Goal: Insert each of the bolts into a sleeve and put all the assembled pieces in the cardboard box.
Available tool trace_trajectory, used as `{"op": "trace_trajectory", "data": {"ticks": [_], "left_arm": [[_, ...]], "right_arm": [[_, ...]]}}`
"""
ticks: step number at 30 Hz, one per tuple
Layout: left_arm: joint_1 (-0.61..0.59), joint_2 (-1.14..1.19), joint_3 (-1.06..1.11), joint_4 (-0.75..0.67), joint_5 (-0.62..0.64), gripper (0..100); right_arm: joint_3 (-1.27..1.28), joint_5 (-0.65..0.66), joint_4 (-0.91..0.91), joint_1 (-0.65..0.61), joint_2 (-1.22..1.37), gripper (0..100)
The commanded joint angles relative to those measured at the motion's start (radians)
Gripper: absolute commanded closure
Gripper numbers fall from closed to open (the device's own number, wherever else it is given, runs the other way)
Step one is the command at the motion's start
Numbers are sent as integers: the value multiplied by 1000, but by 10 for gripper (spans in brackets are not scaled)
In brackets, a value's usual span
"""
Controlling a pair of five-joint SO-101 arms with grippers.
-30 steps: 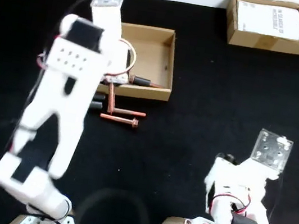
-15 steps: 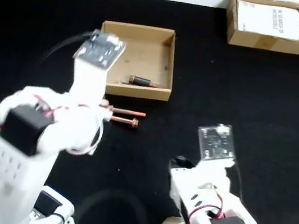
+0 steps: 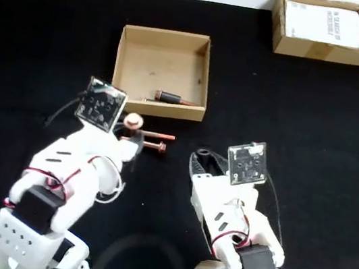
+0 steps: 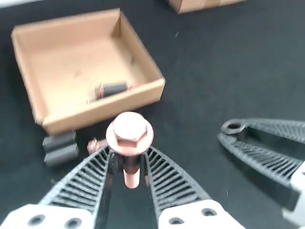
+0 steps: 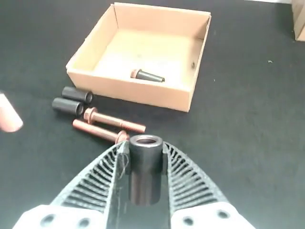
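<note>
Bolt [image 4: 129,135] clamped head-up between jaws of left gripper [image 4: 128,157]; sleeve [image 5: 144,176] clenched in right gripper [image 5: 144,148]; assembled piece [image 5: 147,75] laid in cardboard box [image 5: 138,98]; loose bolts [image 5: 114,120], loose sleeves [image 5: 76,94] beside it.

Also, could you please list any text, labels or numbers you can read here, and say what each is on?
White sheet in the far box: a few lines of dark print, too small and blurred to read.
Cardboard box, bolt, sleeve: no text, labels or numbers to be seen.
</note>
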Motion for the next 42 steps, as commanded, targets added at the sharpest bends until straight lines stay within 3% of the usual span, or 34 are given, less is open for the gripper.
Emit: {"op": "trace_trajectory", "data": {"ticks": [1, 7, 11, 16, 19, 24, 36, 42], "left_arm": [[25, -28, 65, -201, 3, 992], [122, -27, 99, -376, 5, 992], [200, -25, 96, -399, 5, 992], [209, -25, 99, -399, 5, 992], [209, -25, 96, -399, 5, 992], [209, -25, 96, -396, 3, 992], [211, -10, 96, -407, 3, 991], [177, 228, 7, -560, 6, 991]], "right_arm": [[42, 0, -64, -16, -7, 992], [133, 0, -206, -18, -7, 992], [222, 0, -384, -18, -7, 992], [321, 0, -567, -19, -10, 992], [338, 0, -507, -19, -88, 992], [328, 3, -162, -36, -332, 992], [400, 0, -297, -61, -303, 992], [400, 0, -297, -65, -303, 992]]}}
